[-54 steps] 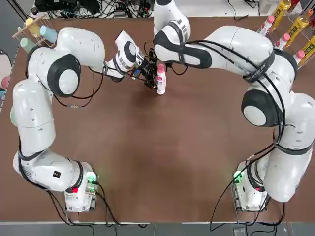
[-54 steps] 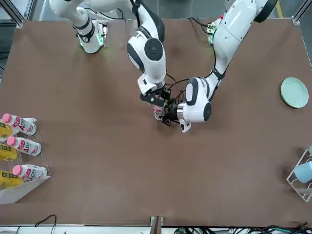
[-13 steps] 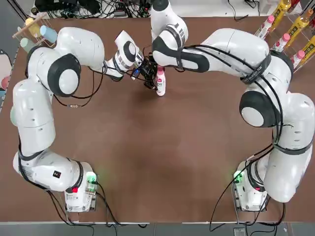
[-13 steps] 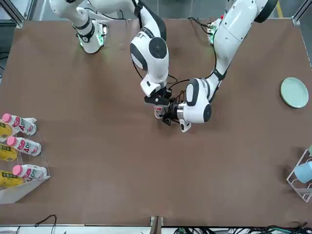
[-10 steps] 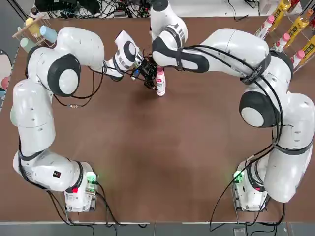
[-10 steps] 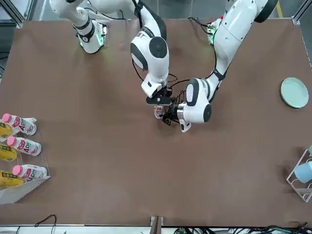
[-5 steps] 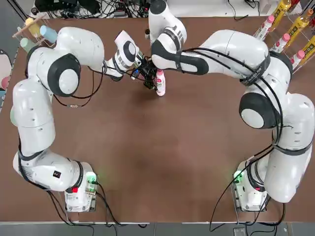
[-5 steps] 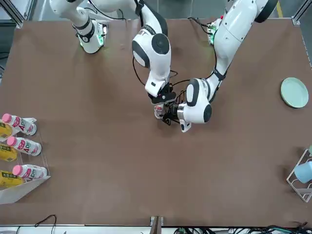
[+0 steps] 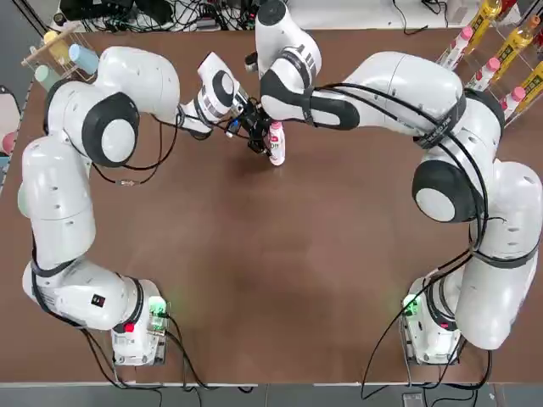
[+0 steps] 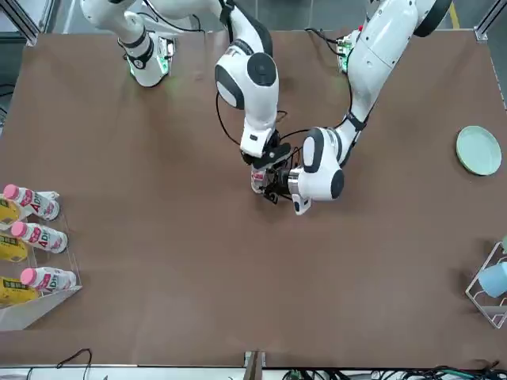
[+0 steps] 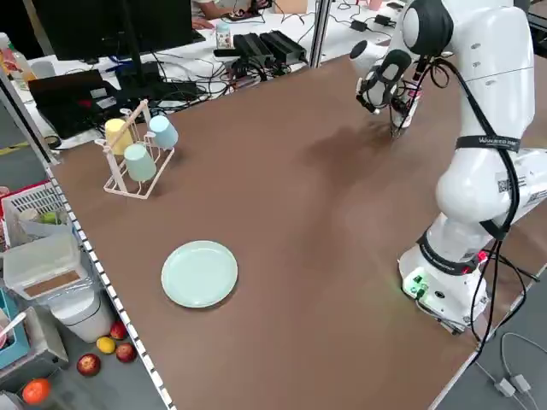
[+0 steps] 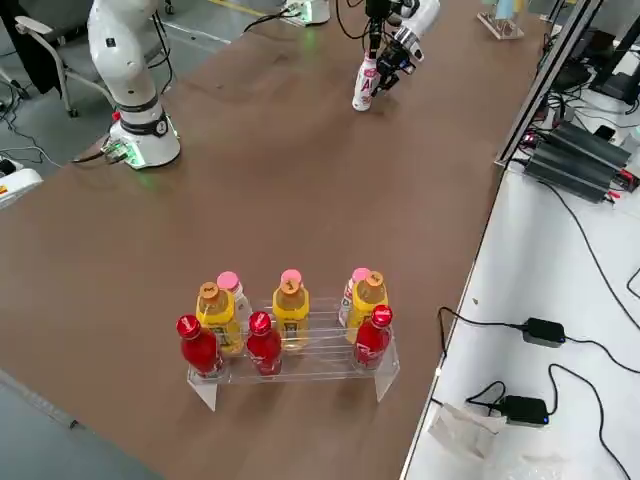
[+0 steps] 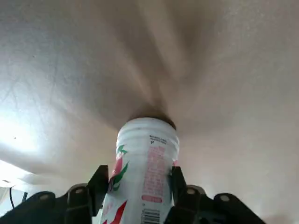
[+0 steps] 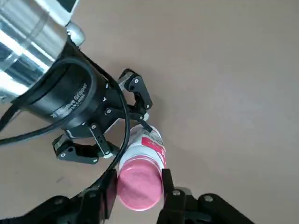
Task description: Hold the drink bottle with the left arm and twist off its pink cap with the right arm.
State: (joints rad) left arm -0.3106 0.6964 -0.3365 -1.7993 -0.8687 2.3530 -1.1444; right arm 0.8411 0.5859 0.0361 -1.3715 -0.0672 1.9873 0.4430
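**Right wrist rolls on the cap while the left arm holds the bottle fast**

Over the last second the right arm's hand has turned about its own axis in the front view, while the left arm has not shifted at all — the sign, I judge, of an unscrewing stroke under way, not yet finished, since the pink cap [image 14: 138, 183] sits on the neck.

The drink bottle [image 9: 276, 144] stands upright on the tabletop [image 9: 280, 280], near its middle, well in from the far edge. The left gripper [image 13: 135, 186] is clamped on its labelled body from the side. The right gripper [image 14: 138, 184] comes from above, its fingers pinched on the cap.

The overhead and front views hide the cap under the right arm's wrist — only the right wrist view shows both fingers flanking it. The left wrist view alone shows the label pressed between that gripper's pads. The right side view adds a rack of bottles [image 12: 290, 335] near the tabletop's right edge, well apart.
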